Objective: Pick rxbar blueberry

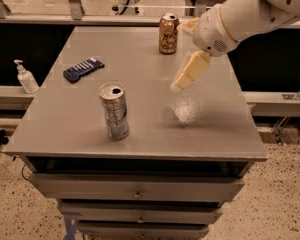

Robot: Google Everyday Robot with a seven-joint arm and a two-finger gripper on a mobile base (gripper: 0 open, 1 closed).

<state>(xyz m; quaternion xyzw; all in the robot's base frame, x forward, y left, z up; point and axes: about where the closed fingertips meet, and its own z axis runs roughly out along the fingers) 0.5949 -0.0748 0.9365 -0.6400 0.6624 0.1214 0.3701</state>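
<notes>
The rxbar blueberry point(83, 69) is a small flat navy wrapper with white stripes. It lies on the left part of the grey table top point(140, 84), behind the silver-blue can. My gripper point(182, 81) hangs above the middle-right of the table, well to the right of the bar, with its cream-coloured finger pointing down and left. Nothing shows in it. The white arm reaches in from the upper right.
A silver-blue can point(114, 111) stands upright near the front, between the bar and the table's front edge. A brown can point(168, 33) stands at the back. A white pump bottle point(25, 77) sits on a ledge left of the table. Drawers lie below the top.
</notes>
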